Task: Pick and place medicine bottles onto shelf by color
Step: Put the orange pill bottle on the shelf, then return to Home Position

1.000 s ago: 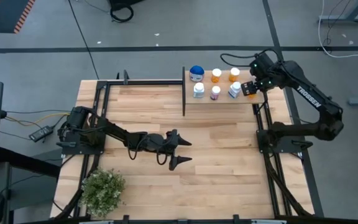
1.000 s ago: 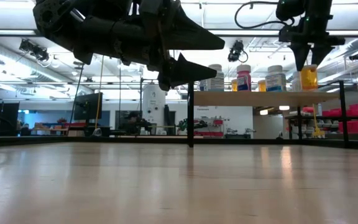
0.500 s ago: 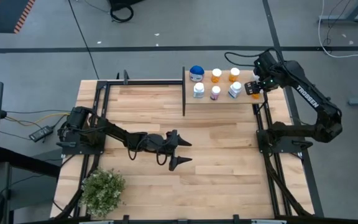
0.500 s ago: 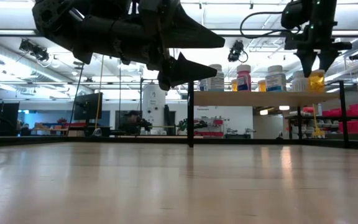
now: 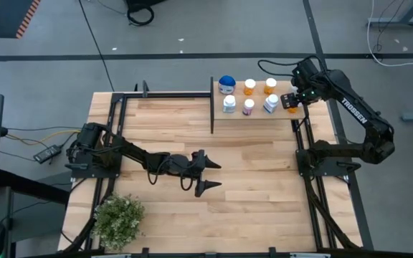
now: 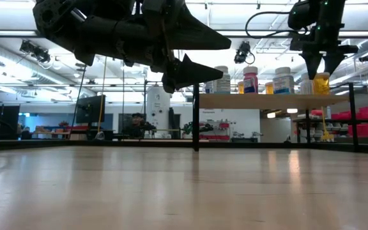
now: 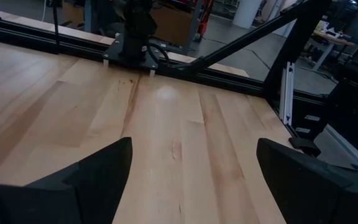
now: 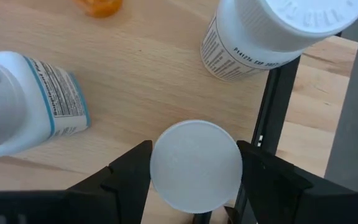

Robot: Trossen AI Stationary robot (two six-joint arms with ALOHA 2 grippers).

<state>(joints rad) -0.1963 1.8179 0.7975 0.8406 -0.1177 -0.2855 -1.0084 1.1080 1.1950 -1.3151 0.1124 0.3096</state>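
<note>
Fingers of the right gripper [image 8: 194, 186] flank a white-capped orange bottle [image 5: 294, 102] on both sides, seen from directly above in the right wrist view, the cap [image 8: 196, 165] filling the gap between the two dark fingers; whether they press on it or merely bracket it cannot be told. In the high view this bottle stands at the shelf's [image 5: 258, 115] 3 o'clock end, just beside a white bottle [image 5: 271, 104], with the blue-capped bottle [image 5: 226, 84] away at the shelf's 10 o'clock corner and two orange bottles [image 5: 249, 87] along the far edge. The low view shows the orange body [image 6: 320, 83] between the descending fingers, its base apparently on the shelf. The pinkish bottle [image 6: 250, 80] stands mid-shelf there. Left gripper [image 5: 208, 175] hangs over the table's middle, fingers spread wide and holding nothing. A potted plant [image 5: 118, 219] sits at the table's 7 o'clock corner.
</note>
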